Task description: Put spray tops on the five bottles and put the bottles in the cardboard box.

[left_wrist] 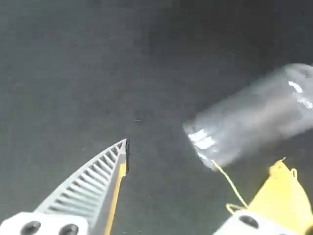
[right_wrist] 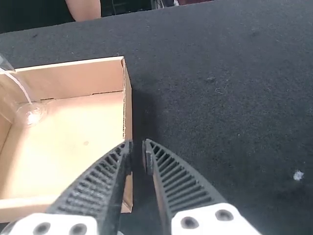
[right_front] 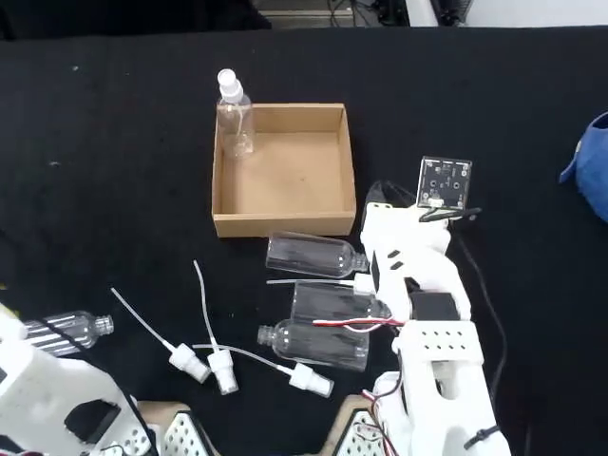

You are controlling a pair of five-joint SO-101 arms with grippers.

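Where the right gripper (right_wrist: 137, 144) hangs, the cardboard box (right_wrist: 126, 100) rim lies just beside.

Matt black cloth (right_front: 114, 142), faintly fuzzy and flecked with pale lint, covers the table. Just above centre, toward 12 o'clock, the cardboard box (right_front: 285, 225) is dull brown paperboard, smooth inside, with raw cut rims. The upright bottle (right_front: 235, 119) at the box's 11 o'clock corner and the lying bottles (right_front: 313, 255) toward 6 o'clock are clear, glossy plastic that catches highlights, as is the lone bottle (right_front: 71, 330) at 8 o'clock. The loose spray tops (right_front: 223, 369) at 6 o'clock are white plastic with thin translucent tubes. The arm (right_front: 437, 351) at 5 o'clock is smooth white plastic. The right gripper (right_wrist: 137, 145) has ribbed black plastic fingers. The left gripper (left_wrist: 203, 152) is ribbed grey and smooth yellow plastic.
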